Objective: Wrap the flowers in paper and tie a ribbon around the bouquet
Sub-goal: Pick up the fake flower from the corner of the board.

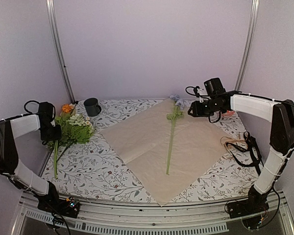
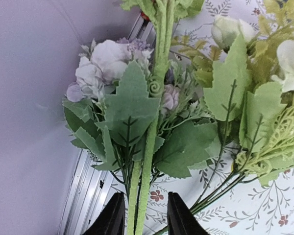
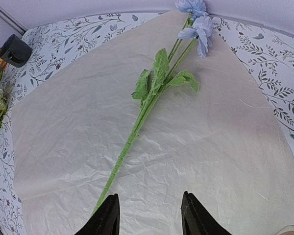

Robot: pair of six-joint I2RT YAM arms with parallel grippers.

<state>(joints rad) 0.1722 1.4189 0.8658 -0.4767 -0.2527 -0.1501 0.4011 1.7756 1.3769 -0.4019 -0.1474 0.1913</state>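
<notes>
- Top external view: shows peach paper spread flat as a diamond over the floral table cover, one corner at the near edge, a fold line running across the left half.
- Shows a blue-bloomed stem lying alone on the paper, blooms at the far corner, cut end pointing toward the lower middle of the frame.
- Puts the rest of the flowers at the left edge of the cover, off the paper: orange and white blooms, green leaves, stems trailing toward the bottom of the frame.
- Places a dark mug at upper left, just beyond that bunch.
- Finds the black ribbon looped at the right edge beside a tan cord, both off the paper.
- Left wrist view: left gripper partly apart, fingers astride green stems of the bunch, a gap showing on the right-hand side, nothing pinched; lilac bloom and toothed leaves fill the frame above.
- Right wrist view: right gripper spread moderately wide above bare paper, holding nothing; blue-bloomed stem's cut end just beside the left-hand finger.
</notes>
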